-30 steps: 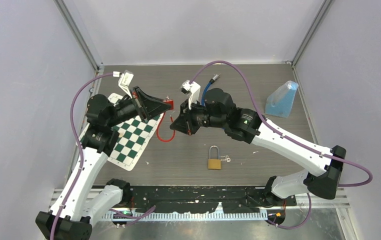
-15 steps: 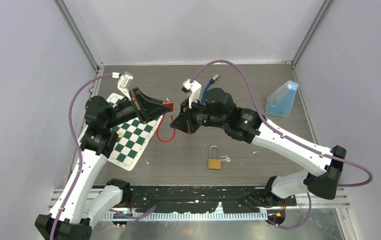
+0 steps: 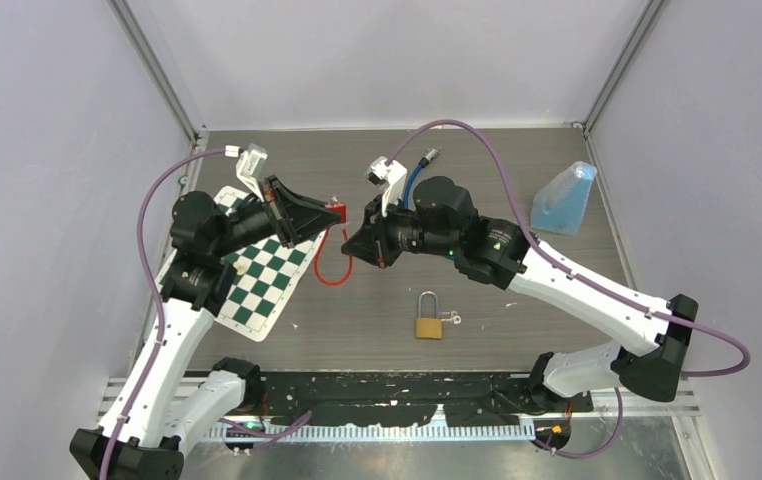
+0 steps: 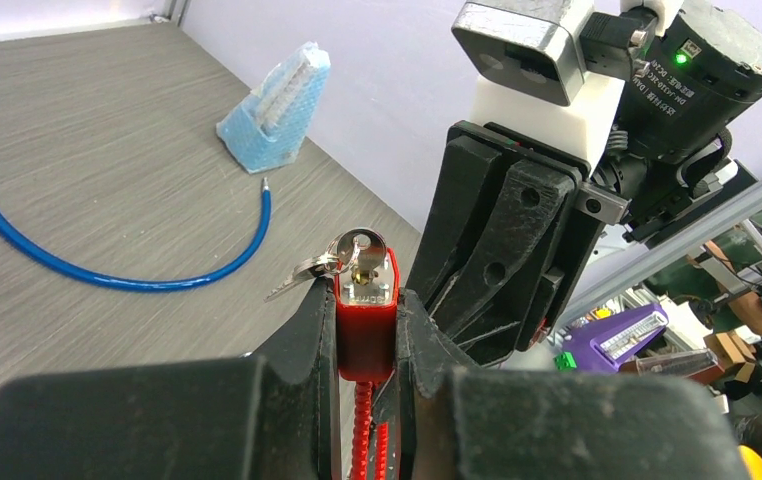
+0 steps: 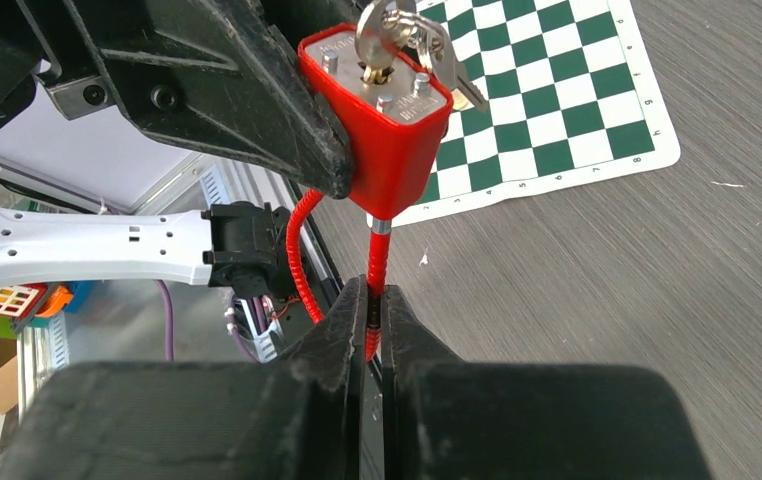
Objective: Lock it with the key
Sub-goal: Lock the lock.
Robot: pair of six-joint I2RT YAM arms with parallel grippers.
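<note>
1. The table (image 3: 377, 320) is grey with a wood grain, and both arms reach over its middle.
2. A green and white chess mat (image 3: 262, 280) lies flat at 9 o'clock on the table, partly under the left arm.
3. The left hand (image 4: 365, 330) is raised above the table. Its fingers are closed on the two sides of the red lock (image 4: 365, 340).
4. The right hand (image 5: 372, 300) meets it from 3 o'clock. Its fingers pinch the red cable (image 5: 369, 270) just under the lock body.
5. A light blue pouch (image 3: 564, 200) stands at 2 o'clock on the table, well apart from the hands.
6. A blue cable (image 3: 412, 175) lies curved at 12 o'clock, behind the right hand.
7. The red cable hangs from the lock in a loop, at 6 o'clock from the left hand.
8. A brass padlock (image 3: 428, 322) lies flat at 6 o'clock, with small keys (image 3: 449, 320) just beside it.
9. The key (image 4: 357, 250) sits in the keyhole on the end face of the red lock, and a second key hangs from its ring.
</note>
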